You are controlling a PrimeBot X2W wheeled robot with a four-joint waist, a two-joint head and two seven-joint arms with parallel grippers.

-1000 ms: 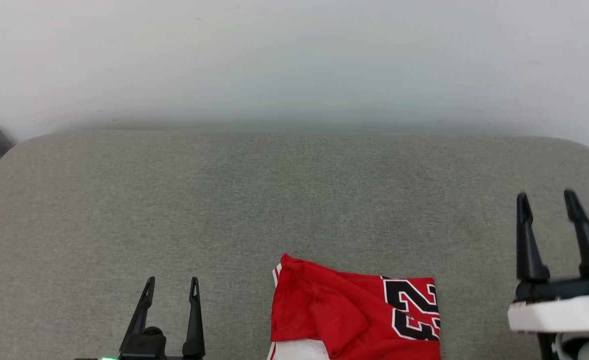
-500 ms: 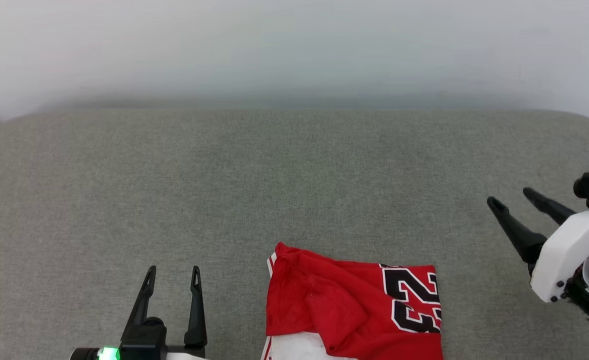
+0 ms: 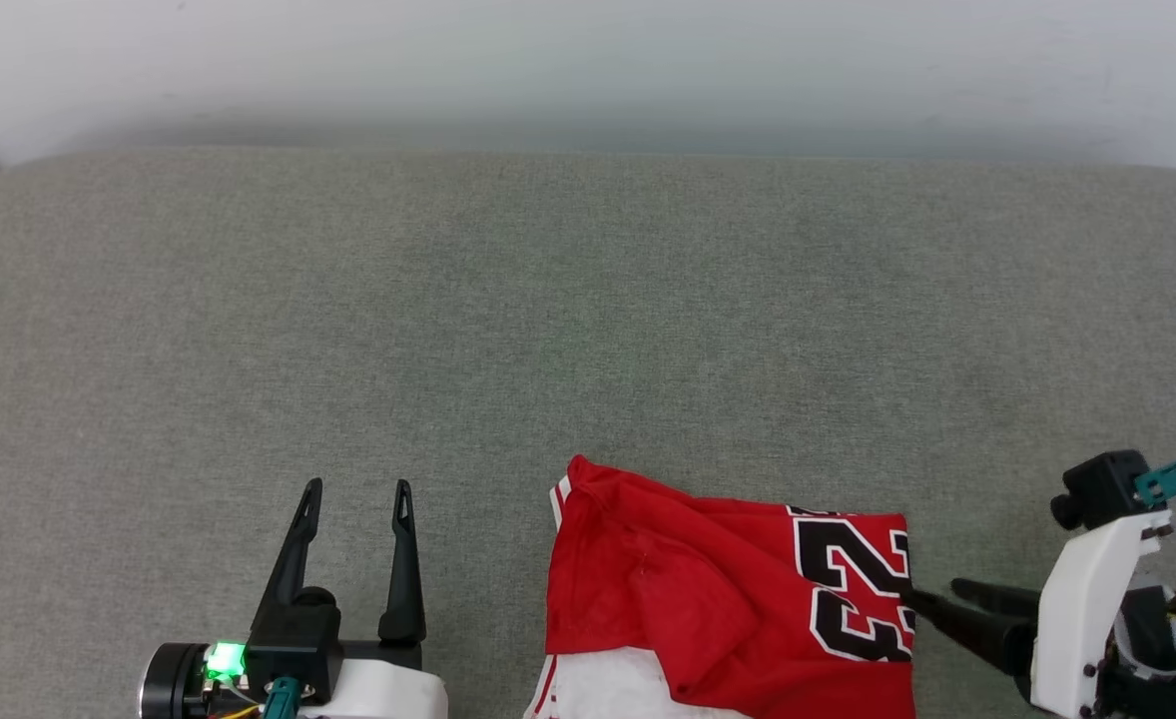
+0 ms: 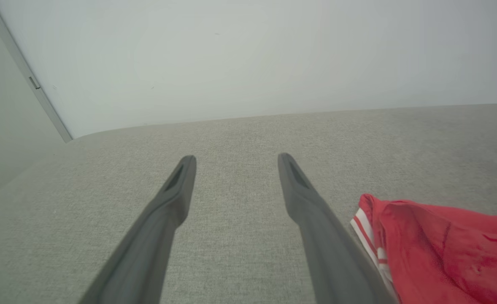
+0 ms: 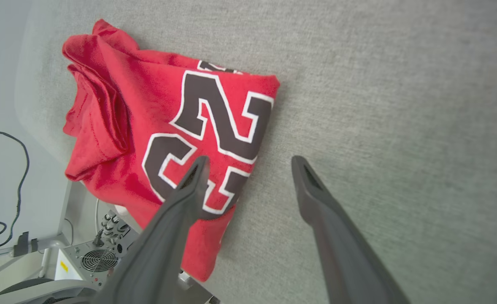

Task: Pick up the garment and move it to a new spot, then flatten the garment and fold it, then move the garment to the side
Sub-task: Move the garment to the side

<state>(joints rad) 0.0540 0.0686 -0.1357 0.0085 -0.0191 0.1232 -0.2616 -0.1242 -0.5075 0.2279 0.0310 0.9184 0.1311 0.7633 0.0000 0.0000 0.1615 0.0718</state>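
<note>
The garment [image 3: 728, 599] is a bunched red shirt with a black-and-white number and a white patch. It lies at the near edge of the grey cushioned surface [image 3: 588, 300]. In the right wrist view the garment [image 5: 160, 126] drapes over that edge. My right gripper [image 3: 935, 591] lies low at its right side, pointing left, open. In its own view the right gripper [image 5: 249, 159] has one finger over the number and the other over bare cushion. My left gripper [image 3: 358, 486] stands open left of the garment, apart from it. The left wrist view shows the left gripper [image 4: 236, 157] beside the striped trim [image 4: 368, 236].
A white wall [image 3: 588, 60] runs behind the cushion. Below the cushion's near edge, the right wrist view shows a grey box with a fan grille [image 5: 98, 259] and a black cable [image 5: 20, 160]. Bare cushion stretches far and left of the garment.
The head camera has tilted down. My right gripper has swung from pointing up at the far right to lying low, pointing left at the garment's right edge. The left gripper has kept its place.
</note>
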